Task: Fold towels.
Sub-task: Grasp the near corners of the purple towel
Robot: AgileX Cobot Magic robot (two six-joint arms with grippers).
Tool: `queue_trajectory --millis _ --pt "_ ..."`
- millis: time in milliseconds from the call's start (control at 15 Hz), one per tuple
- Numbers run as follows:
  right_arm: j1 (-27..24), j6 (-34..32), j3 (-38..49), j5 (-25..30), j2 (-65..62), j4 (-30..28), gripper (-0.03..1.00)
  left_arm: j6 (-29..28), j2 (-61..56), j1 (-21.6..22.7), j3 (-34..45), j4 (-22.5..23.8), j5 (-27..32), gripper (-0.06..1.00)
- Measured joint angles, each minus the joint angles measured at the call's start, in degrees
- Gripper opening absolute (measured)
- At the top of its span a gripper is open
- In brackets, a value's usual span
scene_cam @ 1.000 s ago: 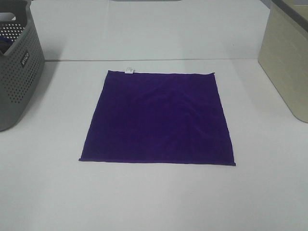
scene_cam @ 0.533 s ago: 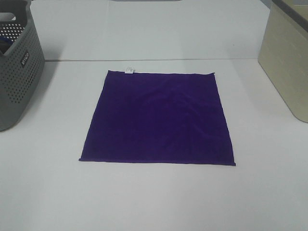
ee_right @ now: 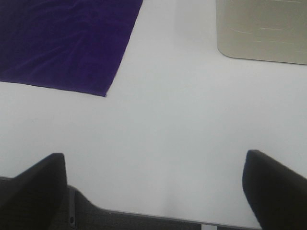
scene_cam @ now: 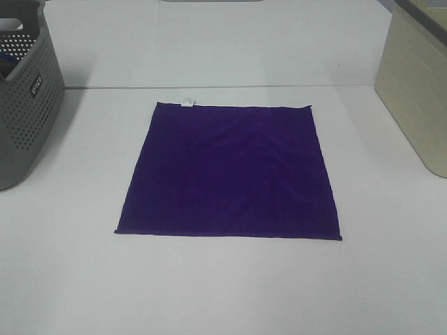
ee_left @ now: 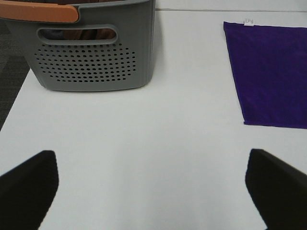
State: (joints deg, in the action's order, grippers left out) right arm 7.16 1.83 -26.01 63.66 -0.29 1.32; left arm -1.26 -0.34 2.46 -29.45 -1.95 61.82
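- Nothing has budged in the last second as far as I can see: the towel [scene_cam: 228,171] sits exactly where it was, same faint wrinkles and all
- it's spread flat and unfolded in the middle of the white table [scene_cam: 223,293], with the little white tag [scene_cam: 188,102] on the far edge
- grey perforated basket [scene_cam: 24,91] is off to the left and the beige bin [scene_cam: 419,91] off to the right, both well clear of the cloth
- left gripper [ee_left: 153,189] is spread wide with nothing in it, hanging over bare table near the basket side
- right gripper [ee_right: 156,189] is the same: jaws apart, empty, back by the table's near edge
- neither one shows in the high view, so both are well short of the cloth
- my guess on handling: thin, soft and really light, so it'll flop and drape rather than hold a shape, and probably slide on that smooth top if dragged
- not fragile at all, pinch away
- I'd take the near left corner [ee_left: 244,123] and near right corner [ee_right: 104,95], pinching on the hem where it's a bit thicker, and lift both together so the fold lands even on the far edge
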Motion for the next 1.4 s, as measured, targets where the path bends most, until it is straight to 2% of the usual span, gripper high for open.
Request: queue_trajectory --millis 600,733,800,933,1000,1133,1267,1400 --pt "0.00 0.00 -0.34 -0.97 0.00 0.06 0.96 0.00 0.00 0.00 0.00 0.00 0.00 0.99" --pt "0.00 -0.11 -2.86 -0.97 1.49 0.46 0.96 0.63 2.23 0.00 -1.89 -1.09 2.29 0.99" --pt "0.00 -0.80 -4.98 0.63 6.02 0.52 0.96 0.80 7.96 0.00 -4.98 -1.78 4.81 0.99" --pt "0.00 -3.21 -11.75 3.44 23.43 0.97 0.96 0.86 20.11 0.00 -11.75 -1.78 7.56 0.99" --pt "0.00 -3.21 -13.92 3.50 27.27 1.38 0.96 0.86 28.65 0.00 -15.93 -1.78 7.85 0.99" --pt "0.00 -2.52 -21.89 3.27 45.26 3.61 0.96 2.41 45.78 0.00 -23.03 -2.35 7.56 0.99" --pt "0.00 -0.97 -27.96 1.49 60.73 4.64 0.96 5.84 59.36 0.00 -28.02 -5.56 5.16 0.99" --pt "-1.95 0.40 -33.00 0.63 71.33 7.33 0.94 10.94 70.07 -0.63 -30.31 -12.43 1.83 0.99"
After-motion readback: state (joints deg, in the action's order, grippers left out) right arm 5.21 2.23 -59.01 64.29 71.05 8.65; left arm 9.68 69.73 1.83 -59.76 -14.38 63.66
